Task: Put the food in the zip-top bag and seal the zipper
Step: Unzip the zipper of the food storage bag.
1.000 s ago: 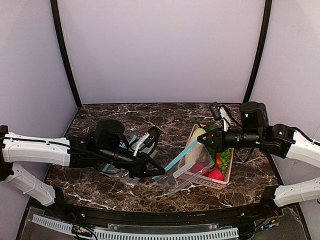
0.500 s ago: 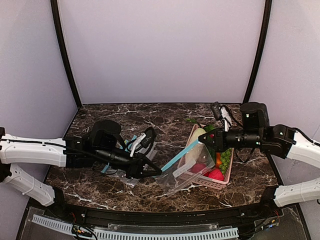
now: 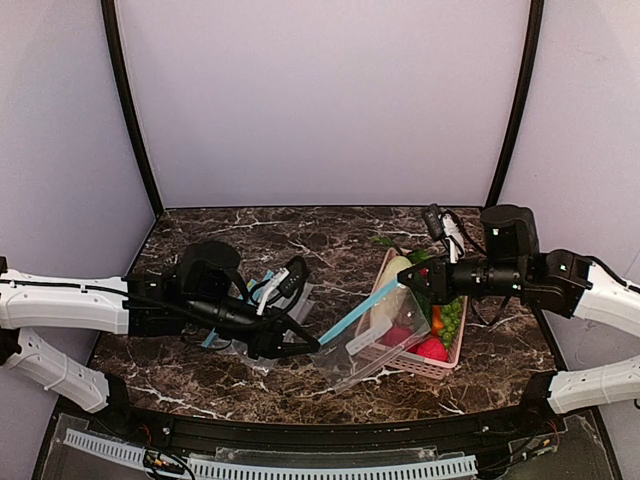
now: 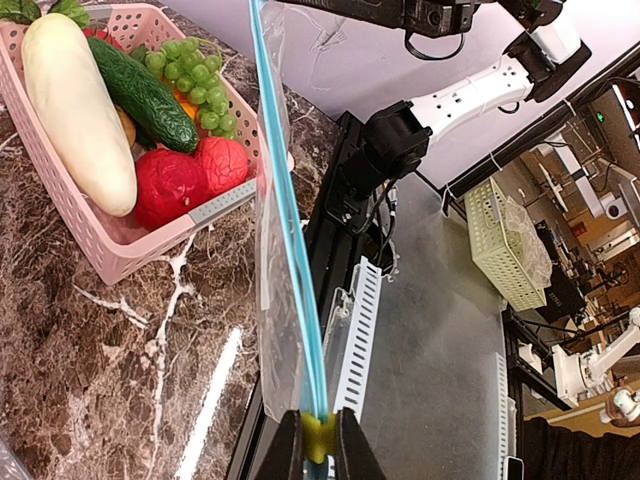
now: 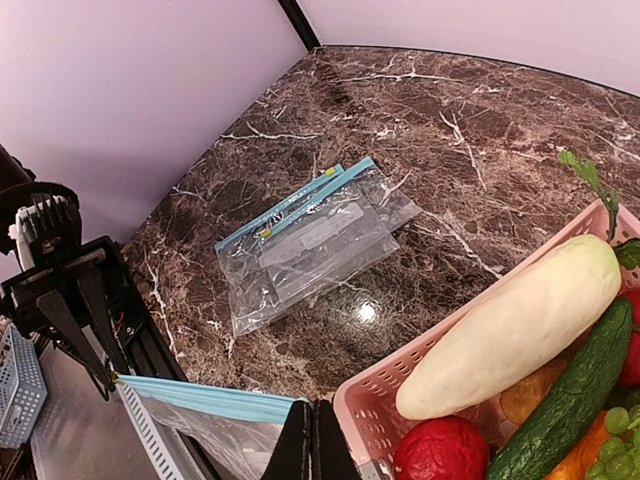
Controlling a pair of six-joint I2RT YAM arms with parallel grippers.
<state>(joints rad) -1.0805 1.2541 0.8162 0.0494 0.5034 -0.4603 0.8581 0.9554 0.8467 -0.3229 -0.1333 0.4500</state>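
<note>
Zip-top bag (image 3: 375,345) is held above the table (image 3: 330,240), in front of the pink basket (image 3: 440,368), and it is stretched between the 2 grippers. Its zipper (image 3: 360,312) runs as a straight blue line from the left gripper (image 3: 312,346) up to the right gripper (image 3: 402,283). In the left wrist view, the fingers of the left gripper are closed on the yellow end piece of the zipper. In the right wrist view, the fingers of the right gripper are pressed together on the other end of the bag's blue edge.

The 2 red fruits (image 4: 168,188) and the cucumber (image 4: 148,95) are seen in the basket, beside a white radish (image 4: 75,110) and green grapes (image 4: 185,75). 2 spare bags (image 5: 310,240) are laid flat on the table, well apart from the basket.

Compared with 1 second ago, the left arm is drawn slightly back to its own side. The bag is kept at the same slant, and the right gripper is not moved.
</note>
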